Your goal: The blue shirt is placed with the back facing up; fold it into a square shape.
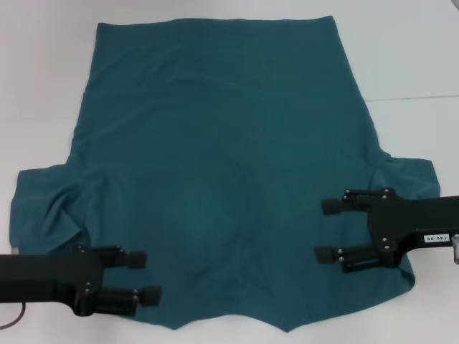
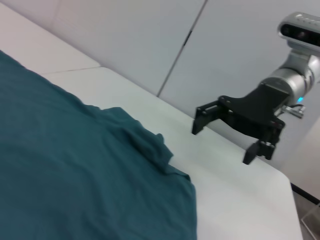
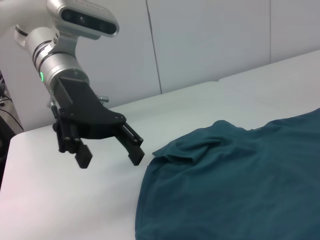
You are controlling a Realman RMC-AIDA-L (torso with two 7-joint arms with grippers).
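- The left gripper (image 1: 140, 277) has its fingers apart with nothing between them. It sits at the near left edge of the shirt (image 1: 222, 179), tips pointing inward over the cloth; whether it touches the fabric I cannot tell.
- The right gripper (image 1: 330, 229) is likewise spread and empty. It sits over the near right part of the shirt, just inside the right sleeve (image 1: 409, 175), tips pointing toward the middle.
- The right wrist view shows the left gripper (image 3: 110, 152) above bare table (image 3: 60, 200) just beside the cloth, not closed on anything.
- The left wrist view shows the right gripper (image 2: 225, 137) raised above the table (image 2: 235, 195), apart from the cloth in that view.
- The shirt lies spread on the white table (image 1: 416, 64), hem at the far side, collar end toward the robot.
- The left sleeve (image 1: 50, 208) is bunched and wrinkled; the right sleeve lies flatter. The body is mostly smooth.
- Progress, as I judge it: no fold is visible yet. Both sleeves stick out and the full length is open.
- Left to do: bring the sides and sleeves in, then fold the length over to make a square. The grippers look placed for a first grasp near the shoulders.
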